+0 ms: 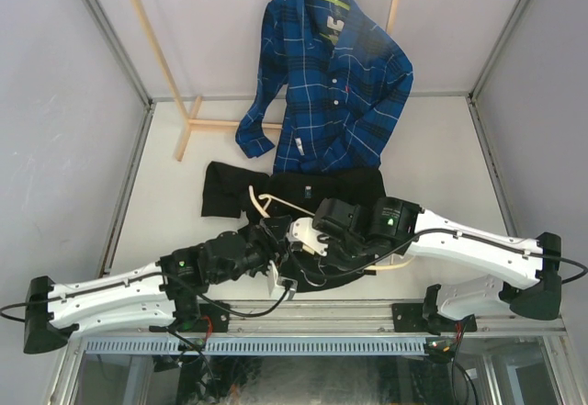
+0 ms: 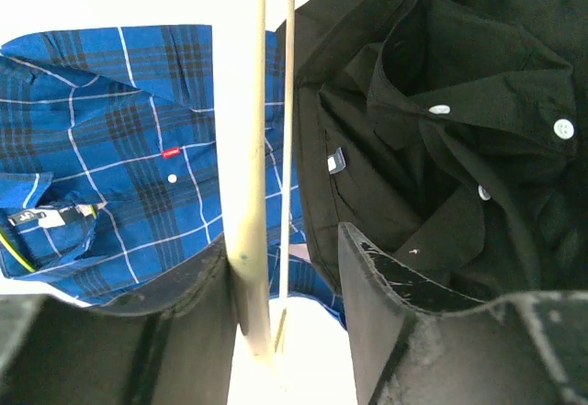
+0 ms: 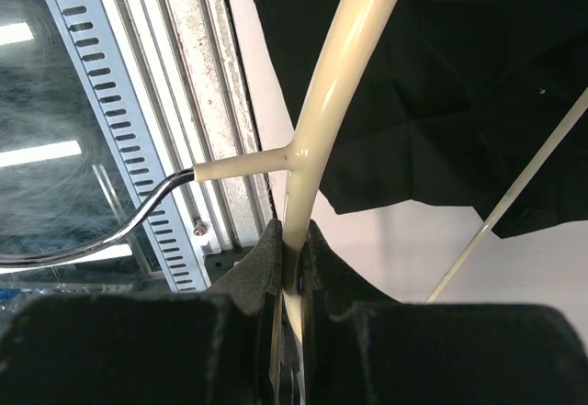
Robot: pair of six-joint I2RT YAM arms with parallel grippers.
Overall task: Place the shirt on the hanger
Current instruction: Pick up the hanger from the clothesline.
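Note:
The black shirt [image 1: 230,189] lies crumpled on the table beneath both grippers; its collar and white buttons show in the left wrist view [image 2: 459,102]. The cream wooden hanger [image 1: 260,205] is held above it. My right gripper [image 3: 294,240] is shut on the hanger's arm [image 3: 340,84] just below the junction with the silver hook [image 3: 92,240]. My left gripper [image 2: 283,249] is open, with the hanger's arm [image 2: 248,148] between the fingers against the left one and the thin crossbar [image 2: 287,102] beside it. From above, the grippers meet, left [image 1: 272,240] and right [image 1: 317,240].
A blue plaid shirt [image 1: 331,84] hangs on a wooden rack [image 1: 156,56] at the back, its hem reaching down near the black shirt. A slotted metal rail [image 3: 119,102] runs along the table's near edge. Frame posts stand at the sides.

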